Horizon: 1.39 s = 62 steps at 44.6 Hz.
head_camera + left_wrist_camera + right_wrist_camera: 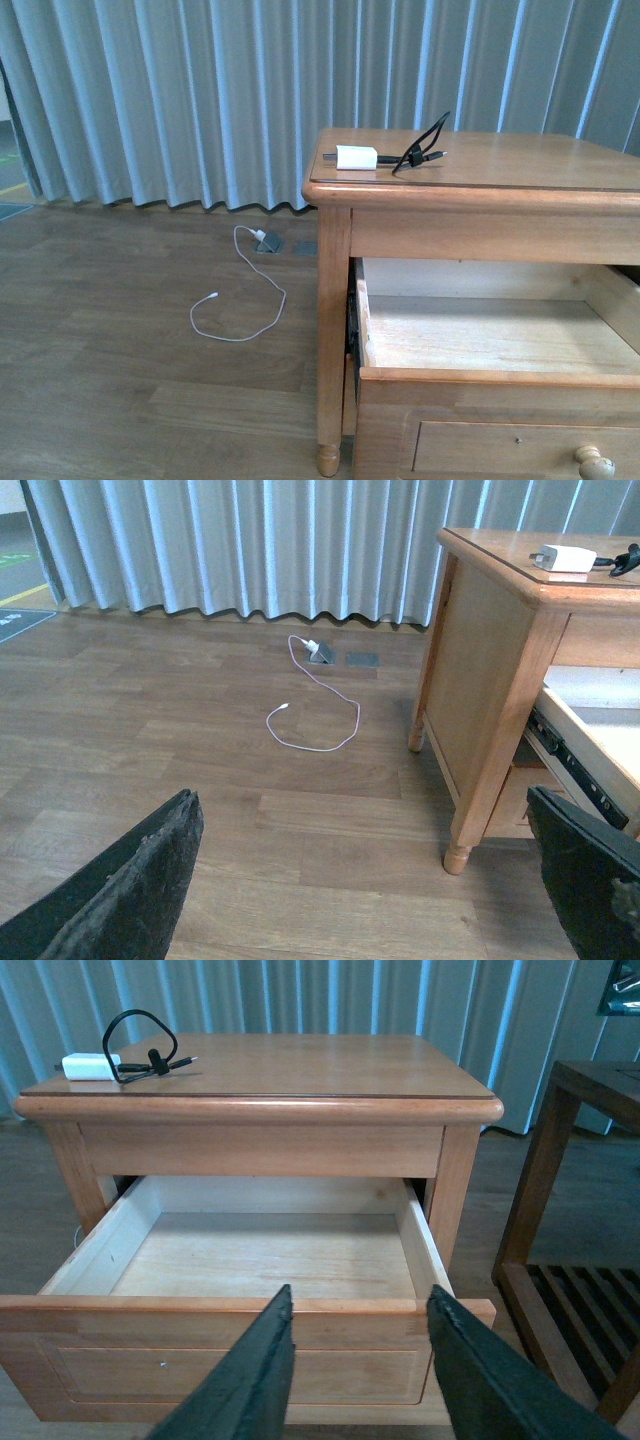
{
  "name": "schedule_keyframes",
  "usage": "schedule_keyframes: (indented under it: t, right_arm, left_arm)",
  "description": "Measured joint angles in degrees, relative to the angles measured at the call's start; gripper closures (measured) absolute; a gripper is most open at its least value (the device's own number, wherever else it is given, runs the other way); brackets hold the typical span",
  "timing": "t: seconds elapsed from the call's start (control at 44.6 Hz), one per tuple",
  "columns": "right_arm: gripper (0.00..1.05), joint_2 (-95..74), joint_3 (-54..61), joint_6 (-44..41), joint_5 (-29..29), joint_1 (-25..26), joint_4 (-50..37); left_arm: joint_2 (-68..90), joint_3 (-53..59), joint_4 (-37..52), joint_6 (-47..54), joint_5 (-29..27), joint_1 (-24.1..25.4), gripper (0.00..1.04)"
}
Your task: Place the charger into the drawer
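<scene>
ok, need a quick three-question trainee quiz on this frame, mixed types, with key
1. True or false: the drawer stands open.
2. Where is the charger? A) in the drawer B) on the table top C) in the right gripper
3. Fill in: the right gripper is ___.
Key: 1 true; 2 B; 3 open.

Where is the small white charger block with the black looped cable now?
In the front view the charger lies on the wooden table top, near its left edge, above the open light-wood drawer.
</scene>
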<state>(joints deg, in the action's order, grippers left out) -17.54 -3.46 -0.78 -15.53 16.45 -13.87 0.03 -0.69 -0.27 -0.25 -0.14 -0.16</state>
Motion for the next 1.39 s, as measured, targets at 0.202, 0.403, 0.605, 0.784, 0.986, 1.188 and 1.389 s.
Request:
schedule_keyframes:
  t: [0.202, 0.403, 0.605, 0.784, 0.986, 1.188, 1.389]
  right_arm:
    - [0.76, 3.3, 0.87, 0.07, 3.52, -4.46, 2.1]
    - [0.34, 3.37, 0.9, 0.15, 3.69, -4.59, 2.14]
    - [0.06, 3.37, 0.92, 0.24, 3.72, -4.61, 2.14]
    - [0.08, 3.37, 0.92, 0.22, 3.87, -4.61, 2.14]
    - [0.08, 3.37, 0.92, 0.22, 3.87, -4.61, 2.14]
    - [0.08, 3.37, 0.92, 0.22, 3.89, -4.61, 2.14]
    - [0.08, 3.37, 0.92, 0.22, 3.89, -4.61, 2.14]
  left_arm:
    - [0.0, 0.0, 0.0, 0.0, -0.02, 0.0, 0.06]
    - [4.17, -0.28, 4.52, -2.95, -14.05, -4.61, 0.06]
    - [32.98, -9.88, 24.22, -7.52, -32.57, -13.44, 0.06]
    - [56.19, -24.83, 29.35, -7.04, -25.55, -18.43, 0.06]
    - [78.27, -43.98, 30.45, -2.08, -20.06, -24.46, 0.06]
    - [98.84, -65.85, 30.18, 0.72, -17.68, -29.24, 0.06]
    - [115.19, -82.75, 28.37, 1.09, -19.15, -31.21, 0.06]
